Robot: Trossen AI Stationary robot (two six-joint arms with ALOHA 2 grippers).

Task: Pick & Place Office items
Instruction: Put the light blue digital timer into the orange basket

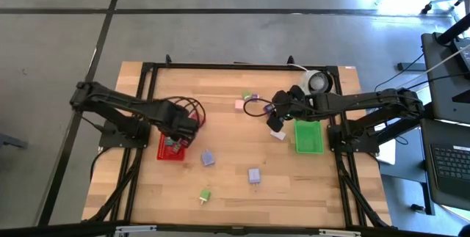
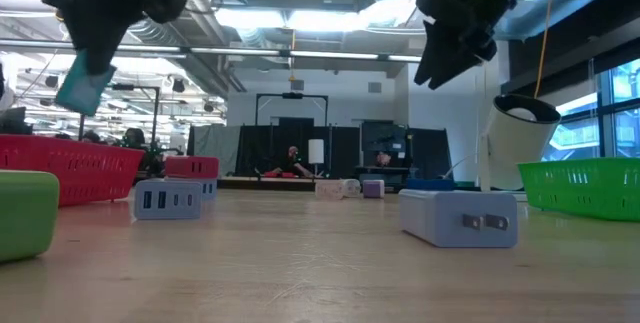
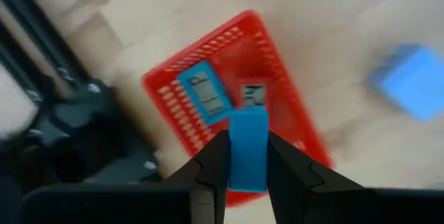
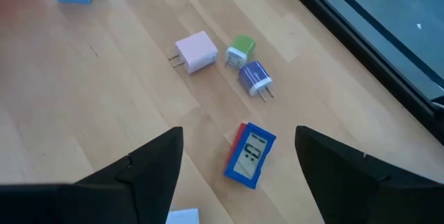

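1. High view was evenly lit; the wooden table [image 1: 242, 186] read clean, with a blown-out white patch on the floor at the top right corner.
2. Low view was backlit: ceiling strip lights [image 2: 300, 18] glared, and both arms showed as near silhouettes (little surface detail).
3. Low view's foreground was soft; the green block [image 2: 25, 213] at the left edge was out of focus.
4. Left wrist view was smeared throughout; the red tray [image 3: 236, 99] and the blue block [image 3: 413, 82] had fuzzy outlines.
5. Right wrist view was sharp on the tabletop items; the pink plug [image 4: 197, 51] cast only a faint shadow, while the near dark fingers [image 4: 139, 175] were blurred.
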